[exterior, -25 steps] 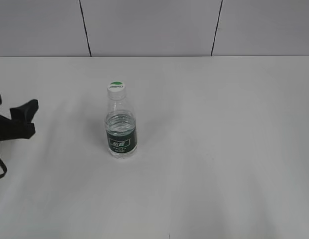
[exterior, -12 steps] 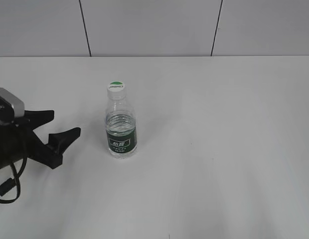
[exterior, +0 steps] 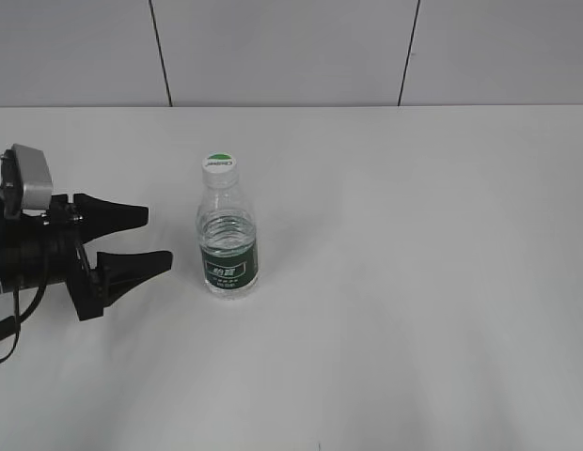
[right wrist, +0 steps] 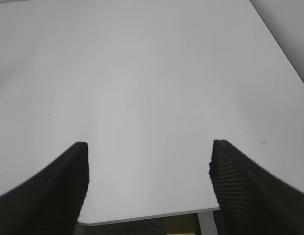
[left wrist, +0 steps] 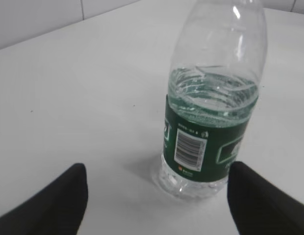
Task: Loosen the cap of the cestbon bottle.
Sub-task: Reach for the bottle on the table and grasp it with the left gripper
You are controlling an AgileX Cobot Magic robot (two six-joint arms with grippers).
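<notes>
**A:** status on the cap job?

**B:** Approach step. My left gripper (exterior: 146, 240) has its fingers spread wide and holds nothing. The cestbon bottle (exterior: 228, 240) stands upright on the table (exterior: 414, 235), straight ahead of my fingertips, near but not touching. In the left wrist view the bottle (left wrist: 211, 107) sits ahead, nearer the finger at the right of that view (left wrist: 262, 203) than the other one.

**A:** cap?

**B:** The cap (exterior: 219, 165) is on the neck and looks seated; it is above my finger line and out of the wrist view.

**A:** right side?

**B:** My right gripper (right wrist: 149, 186) is also spread and empty, with only bare table ahead of it. It doesn't show in the exterior view.

**A:** next?

**B:** My read: left goes forward until the label band sits between the fingers, then closes to hold the body steady. It needs a small sideways correction to centre first. Right must come in from above and close on the cap to twist. Risk: a thin bottle, so a hard squeeze could dent it, and an off-centre push could tip it.
</notes>
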